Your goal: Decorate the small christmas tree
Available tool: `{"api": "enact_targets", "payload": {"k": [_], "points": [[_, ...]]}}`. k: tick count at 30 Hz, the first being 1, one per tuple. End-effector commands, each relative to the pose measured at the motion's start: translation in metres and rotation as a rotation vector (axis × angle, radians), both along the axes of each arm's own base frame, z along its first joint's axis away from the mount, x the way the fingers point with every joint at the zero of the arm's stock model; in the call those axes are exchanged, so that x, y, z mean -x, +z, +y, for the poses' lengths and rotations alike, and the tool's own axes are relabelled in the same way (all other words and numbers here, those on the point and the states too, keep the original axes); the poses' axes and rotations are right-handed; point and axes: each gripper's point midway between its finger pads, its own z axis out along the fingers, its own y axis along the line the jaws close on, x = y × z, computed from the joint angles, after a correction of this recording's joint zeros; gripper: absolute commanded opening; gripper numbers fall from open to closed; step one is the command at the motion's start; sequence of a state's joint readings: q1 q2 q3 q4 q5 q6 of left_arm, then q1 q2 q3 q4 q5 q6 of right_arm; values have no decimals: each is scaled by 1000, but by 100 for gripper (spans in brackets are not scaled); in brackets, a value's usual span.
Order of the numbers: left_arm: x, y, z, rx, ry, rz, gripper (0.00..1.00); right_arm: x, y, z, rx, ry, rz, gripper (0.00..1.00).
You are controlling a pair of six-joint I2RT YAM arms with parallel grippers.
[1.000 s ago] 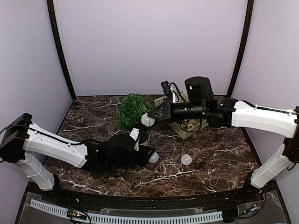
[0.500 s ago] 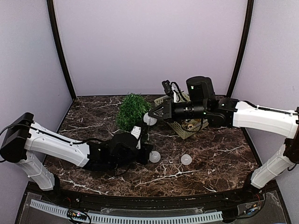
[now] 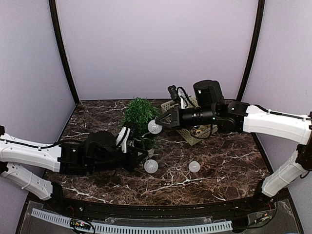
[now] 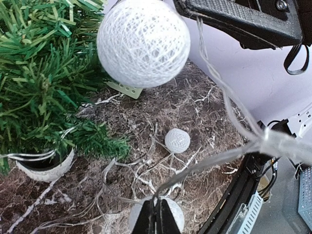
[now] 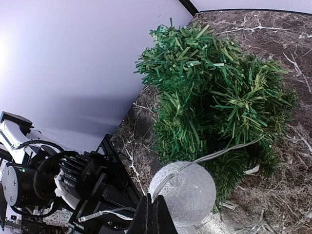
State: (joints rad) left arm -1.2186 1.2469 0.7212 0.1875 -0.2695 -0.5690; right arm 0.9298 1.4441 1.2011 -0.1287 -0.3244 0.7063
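Just left of your right gripper, pinching a clear wire with a white woven ball, stands the small bushy dark-green christmas tree; left gripper pinches that wire lower, in front.

Bristly plastic tree, glossy marbled table

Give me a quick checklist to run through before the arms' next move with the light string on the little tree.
1. Left gripper shut on the light string: ok.
2. Right gripper shut on the light string: ok.
3. Small christmas tree upright in its pot: ok.
4. Hanging ball lodged in the branches: cannot tell.
5. Slack on the table untangled: not ok, it lies in loops.
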Motion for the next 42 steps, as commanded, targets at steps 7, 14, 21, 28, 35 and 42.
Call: {"api": "enact_targets", "payload": {"k": [7,14,21,28,35,42], "points": [[8,27,42,54,-7,119,0,4,11,16,-1,45,-65,0],[10,65,61,169,6,140,0,1,19,5,24,14,-118,45],[8,82,73,178,42,170,0,5,15,-23,60,-46,-168,70],[1,92,93,255,155,215,0,39,-17,-32,-10,33,-223,75],[-1,82,112,278,249,273,0,59,-63,-9,5,40,-244,75],[-2,79,119,280,281,286,0,77,-125,36,102,77,-237,70]]}}
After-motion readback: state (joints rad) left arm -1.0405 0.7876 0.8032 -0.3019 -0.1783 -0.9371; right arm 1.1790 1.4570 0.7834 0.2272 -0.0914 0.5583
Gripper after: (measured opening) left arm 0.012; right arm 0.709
